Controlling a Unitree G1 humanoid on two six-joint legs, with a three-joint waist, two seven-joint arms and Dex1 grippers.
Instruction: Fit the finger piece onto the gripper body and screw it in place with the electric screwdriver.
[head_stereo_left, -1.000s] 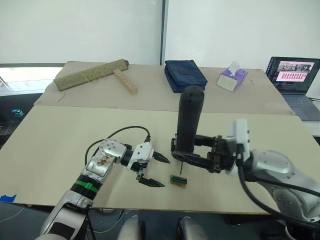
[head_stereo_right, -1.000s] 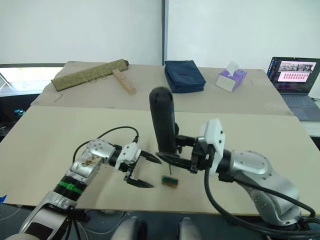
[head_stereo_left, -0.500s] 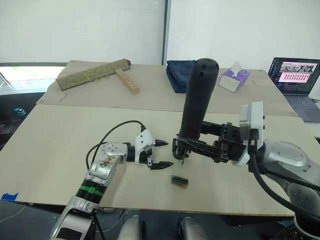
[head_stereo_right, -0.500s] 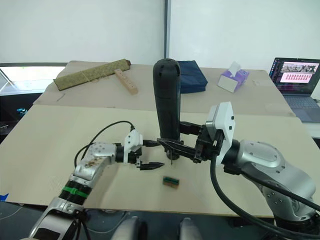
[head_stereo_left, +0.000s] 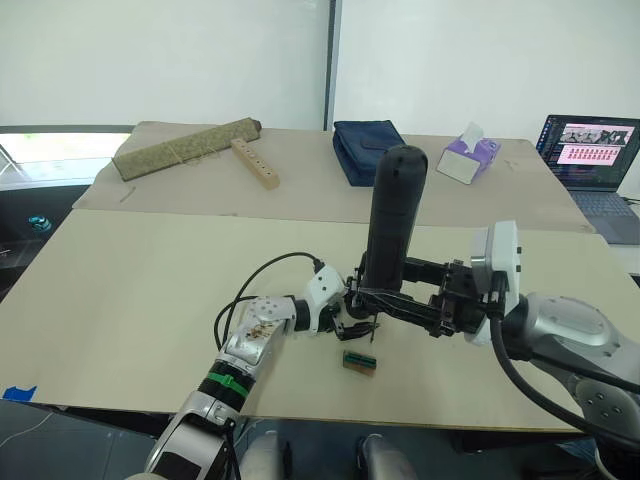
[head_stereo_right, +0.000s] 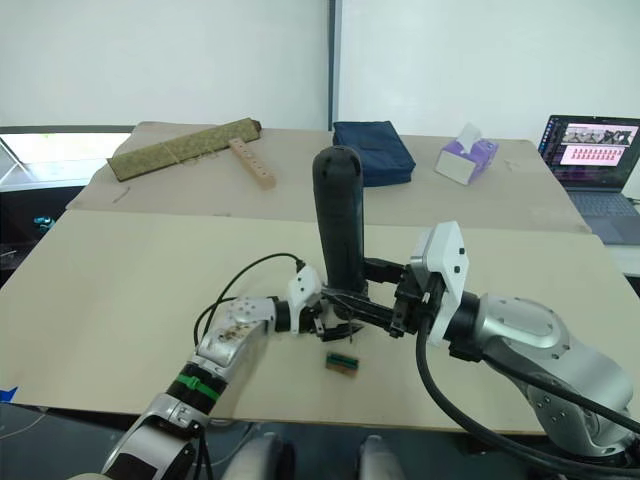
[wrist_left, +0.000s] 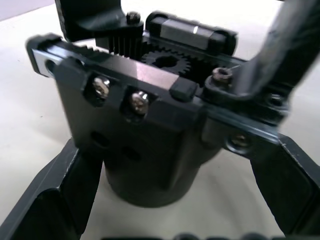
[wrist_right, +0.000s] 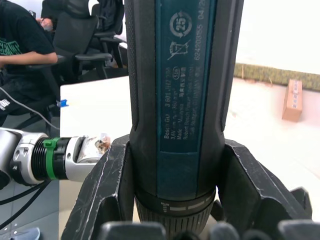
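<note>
My right gripper (head_stereo_left: 366, 296) is shut on the electric screwdriver (head_stereo_left: 392, 225), a thick black cylinder held upright over the near middle of the table (head_stereo_left: 120, 280); its barrel (wrist_right: 175, 100) sits clamped between the two fingers. Under its lower end is the gripper body (wrist_left: 145, 125), black with gears, screws and a round base. My left gripper (head_stereo_left: 348, 320) is open, one finger on each side of that base. Its fingers (wrist_left: 50, 205) do not clearly press on it. I cannot pick out the finger piece apart from the body.
A small green-and-brown block (head_stereo_left: 358, 361) lies just in front of the grippers. At the back are a rolled mat (head_stereo_left: 185, 148), a wooden block (head_stereo_left: 252, 162), a blue pouch (head_stereo_left: 370, 150), a tissue box (head_stereo_left: 465, 158) and a laptop (head_stereo_left: 590, 160). A seated person (wrist_right: 25, 45) is beyond the table.
My left gripper has moved right, from open table to the gripper body under the screwdriver. The screwdriver rose, then came down lower again.
</note>
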